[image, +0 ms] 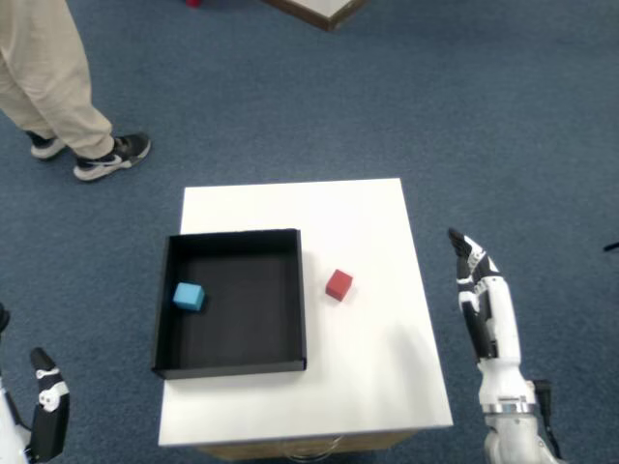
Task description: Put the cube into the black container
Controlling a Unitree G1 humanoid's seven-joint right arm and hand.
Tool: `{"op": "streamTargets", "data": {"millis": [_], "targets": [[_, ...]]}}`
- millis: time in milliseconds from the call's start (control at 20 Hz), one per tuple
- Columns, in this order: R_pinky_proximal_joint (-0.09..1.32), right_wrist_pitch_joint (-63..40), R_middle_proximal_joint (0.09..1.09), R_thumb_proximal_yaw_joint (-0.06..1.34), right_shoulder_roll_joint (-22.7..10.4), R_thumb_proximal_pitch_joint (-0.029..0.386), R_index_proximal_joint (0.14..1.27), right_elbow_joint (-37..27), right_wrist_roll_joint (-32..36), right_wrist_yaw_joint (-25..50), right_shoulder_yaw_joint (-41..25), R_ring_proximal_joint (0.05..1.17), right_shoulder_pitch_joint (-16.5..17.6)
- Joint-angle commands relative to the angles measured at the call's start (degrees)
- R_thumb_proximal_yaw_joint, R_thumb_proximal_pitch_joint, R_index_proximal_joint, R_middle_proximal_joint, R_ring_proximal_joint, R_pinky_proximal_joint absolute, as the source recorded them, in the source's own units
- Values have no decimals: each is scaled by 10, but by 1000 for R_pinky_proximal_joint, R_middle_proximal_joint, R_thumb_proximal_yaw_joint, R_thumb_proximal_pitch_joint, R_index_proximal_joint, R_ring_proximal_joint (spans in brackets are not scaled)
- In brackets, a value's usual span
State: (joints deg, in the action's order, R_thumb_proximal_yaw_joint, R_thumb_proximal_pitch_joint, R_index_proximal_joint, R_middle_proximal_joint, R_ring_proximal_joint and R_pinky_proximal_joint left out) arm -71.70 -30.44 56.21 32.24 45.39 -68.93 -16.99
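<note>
A small red cube (338, 283) lies on the white table (368, 232), just right of the black container (166, 290). Inside the container, near its left wall, sits a blue cube (189, 296). My right hand (481, 300) hangs off the table's right edge, fingers stretched straight and holding nothing, well to the right of the red cube. The left hand (46, 416) shows at the bottom left corner, beside the table.
Blue carpet surrounds the table. A person's legs and sneakers (97, 155) stand at the upper left. A corner of another piece of furniture (324, 10) shows at the top edge.
</note>
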Motion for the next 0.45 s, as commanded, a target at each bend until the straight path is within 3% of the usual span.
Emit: {"op": "streamTargets", "data": {"millis": [50,450], "targets": [[-69,-44,207,-11,-6,234,273,8,17,-8,9,178,-16],[-66,-41,216,-12,20,237,273,48,50,-45,11,189,-24]]}}
